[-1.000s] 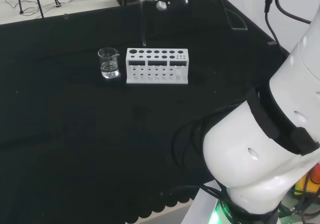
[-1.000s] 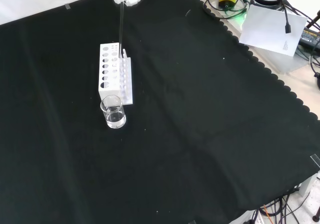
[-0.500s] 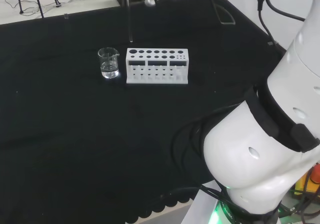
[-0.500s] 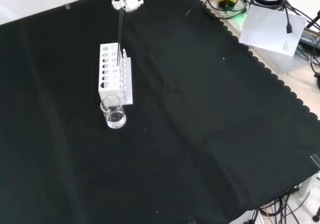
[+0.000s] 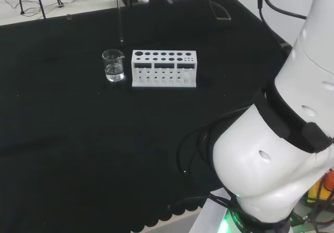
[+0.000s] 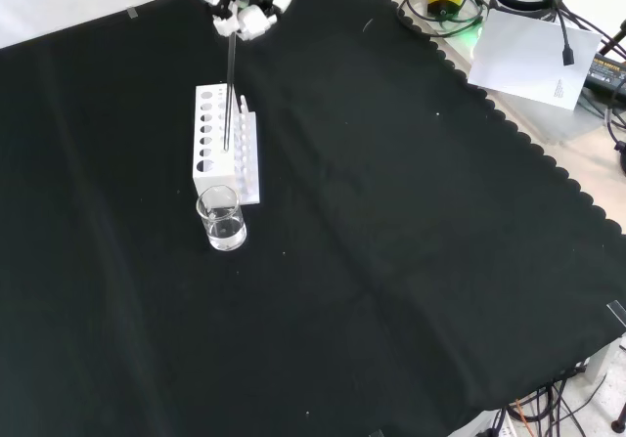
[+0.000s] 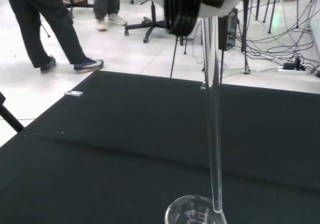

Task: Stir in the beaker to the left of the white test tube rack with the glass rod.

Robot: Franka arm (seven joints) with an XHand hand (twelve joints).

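The robot hand (image 6: pixel 245 2) is cut off by the top edge of the front view, so only some of its black and white fingers are seen; they are closed round the top of the glass rod (image 6: pixel 229 90), which hangs upright below them. The rod's clear shaft is hard to trace against the black cloth. In the wrist view its lower tip is seen above the rim of the beaker (image 7: pixel 192 211), itself cut off by the picture's edge; whether the tip is inside the rim cannot be told. In the head view the rod (image 5: pixel 120 16) ends well above the beaker (image 5: pixel 113 65).

The beaker is placed just beside the short end of the white test tube rack (image 5: pixel 164 68), toward the far edge of the tabletop (image 5: pixel 78 139) in the head view, and some clear liquid is held in it. A wide stretch of bare cloth is left open toward the near edge and both sides.
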